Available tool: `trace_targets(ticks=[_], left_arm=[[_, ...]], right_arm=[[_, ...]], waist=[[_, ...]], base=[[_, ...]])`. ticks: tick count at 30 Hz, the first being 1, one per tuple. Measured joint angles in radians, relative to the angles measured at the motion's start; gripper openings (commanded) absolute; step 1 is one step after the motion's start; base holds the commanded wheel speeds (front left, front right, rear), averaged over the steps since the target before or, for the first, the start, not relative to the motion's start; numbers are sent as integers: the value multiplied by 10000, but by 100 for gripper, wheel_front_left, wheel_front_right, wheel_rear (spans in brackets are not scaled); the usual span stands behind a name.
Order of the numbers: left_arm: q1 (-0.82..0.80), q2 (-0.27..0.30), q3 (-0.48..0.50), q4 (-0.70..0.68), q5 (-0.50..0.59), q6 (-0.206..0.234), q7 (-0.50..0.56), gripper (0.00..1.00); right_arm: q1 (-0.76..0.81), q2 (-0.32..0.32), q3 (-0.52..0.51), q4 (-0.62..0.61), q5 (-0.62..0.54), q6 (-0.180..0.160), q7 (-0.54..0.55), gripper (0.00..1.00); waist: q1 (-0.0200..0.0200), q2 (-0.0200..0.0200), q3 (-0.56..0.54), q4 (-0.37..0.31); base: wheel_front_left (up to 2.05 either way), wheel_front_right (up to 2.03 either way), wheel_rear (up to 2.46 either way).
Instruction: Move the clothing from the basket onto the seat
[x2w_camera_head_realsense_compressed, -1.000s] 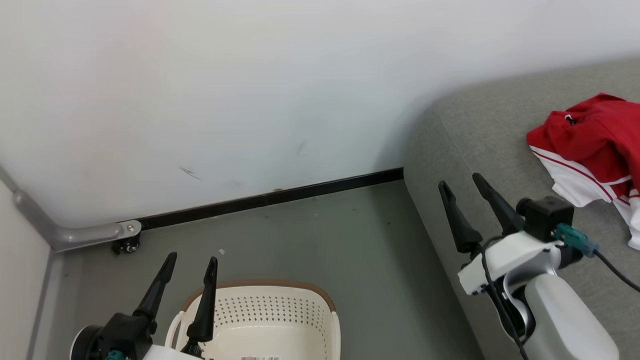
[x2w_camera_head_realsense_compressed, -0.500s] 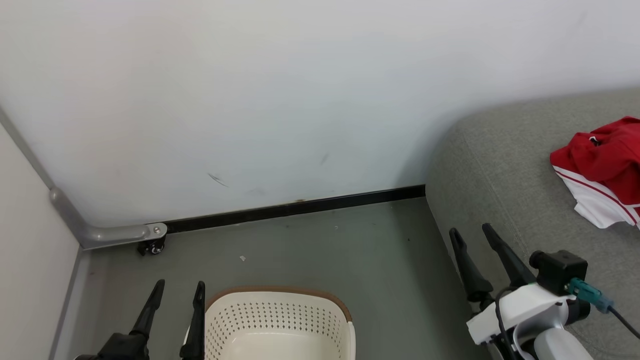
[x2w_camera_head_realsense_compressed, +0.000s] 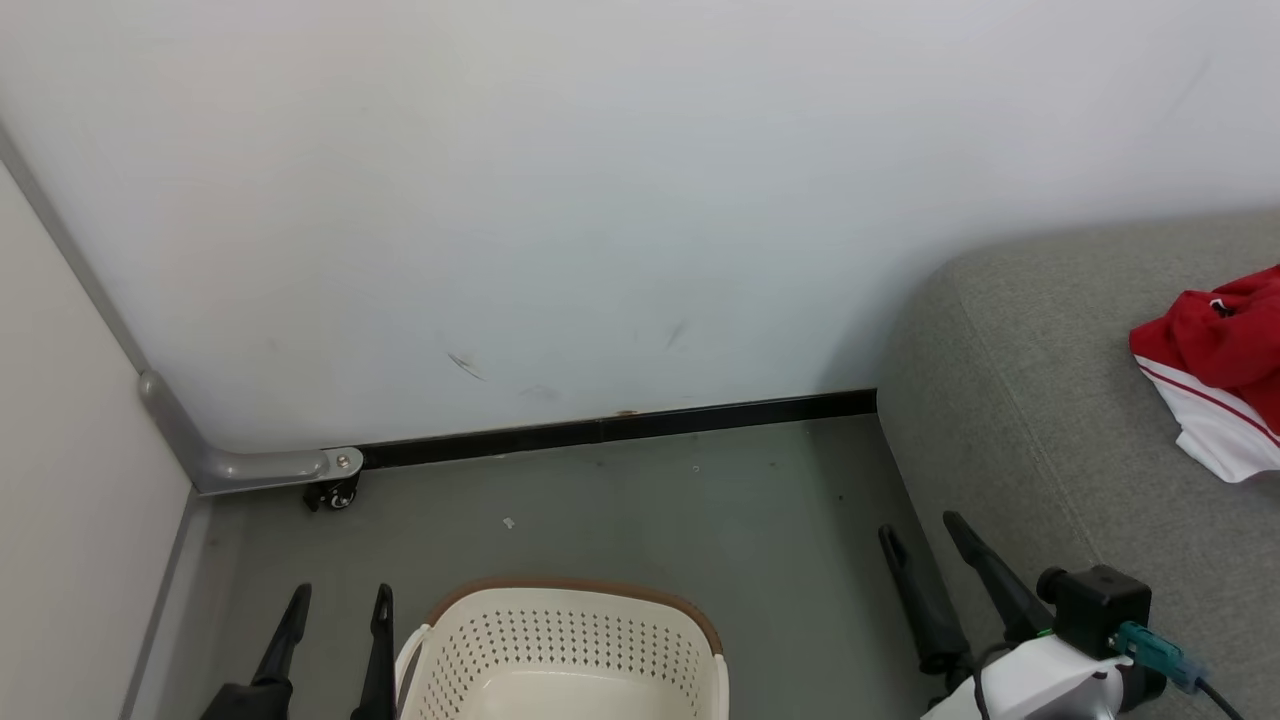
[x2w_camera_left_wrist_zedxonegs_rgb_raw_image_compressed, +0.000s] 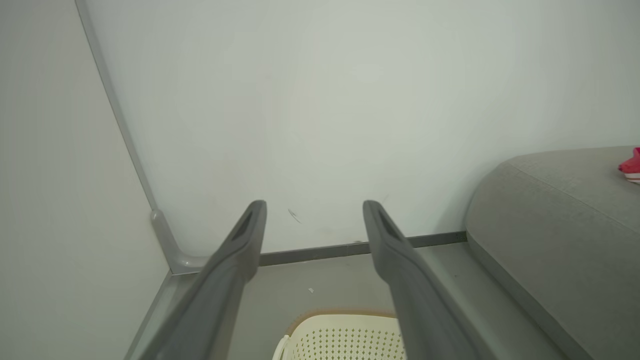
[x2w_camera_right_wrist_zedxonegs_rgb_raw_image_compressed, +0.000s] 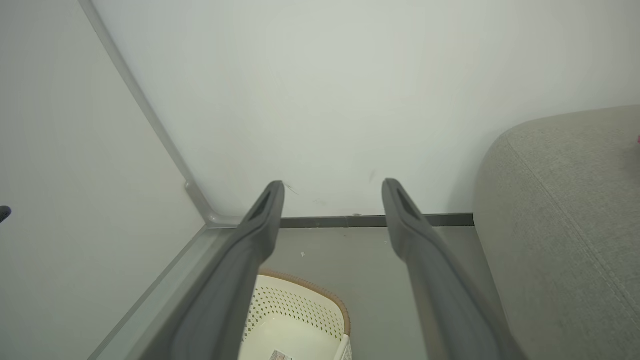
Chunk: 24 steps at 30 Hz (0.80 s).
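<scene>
The cream perforated basket (x2w_camera_head_realsense_compressed: 565, 650) with its brown rim stands on the floor at the bottom of the head view; the part of its inside that shows holds nothing. Red and white clothing (x2w_camera_head_realsense_compressed: 1215, 370) lies on the grey seat (x2w_camera_head_realsense_compressed: 1050, 400) at the right edge. My left gripper (x2w_camera_head_realsense_compressed: 340, 600) is open just left of the basket. My right gripper (x2w_camera_head_realsense_compressed: 920, 530) is open over the floor beside the seat's front edge. The basket (x2w_camera_right_wrist_zedxonegs_rgb_raw_image_compressed: 295, 320), with a label on its bottom, shows below my right fingers (x2w_camera_right_wrist_zedxonegs_rgb_raw_image_compressed: 265, 220). The basket rim (x2w_camera_left_wrist_zedxonegs_rgb_raw_image_compressed: 345, 320) and the seat (x2w_camera_left_wrist_zedxonegs_rgb_raw_image_compressed: 560, 210) show past my left fingers (x2w_camera_left_wrist_zedxonegs_rgb_raw_image_compressed: 250, 235).
A white wall (x2w_camera_head_realsense_compressed: 600, 200) runs across the back with a dark baseboard (x2w_camera_head_realsense_compressed: 620, 430). At the left, a pale panel with a grey rail (x2w_camera_head_realsense_compressed: 230, 465) and a small caster (x2w_camera_head_realsense_compressed: 335, 495) closes the corner. Grey floor (x2w_camera_head_realsense_compressed: 650, 520) lies between basket and seat.
The head camera has shifted, so the scene slid right and down. Both grippers sit lower in the view than before, and both stay open with nothing in them.
</scene>
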Motion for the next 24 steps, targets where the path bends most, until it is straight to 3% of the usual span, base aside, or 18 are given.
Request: trace_targets(ticks=[24], left_arm=[[204, 8, -372, -125, -380, 119, 0, 100]], right_arm=[[657, 77, 94, -382, -44, 0, 0, 100]], waist=[[0, 0, -145, 143]], base=[[0, 0, 0]])
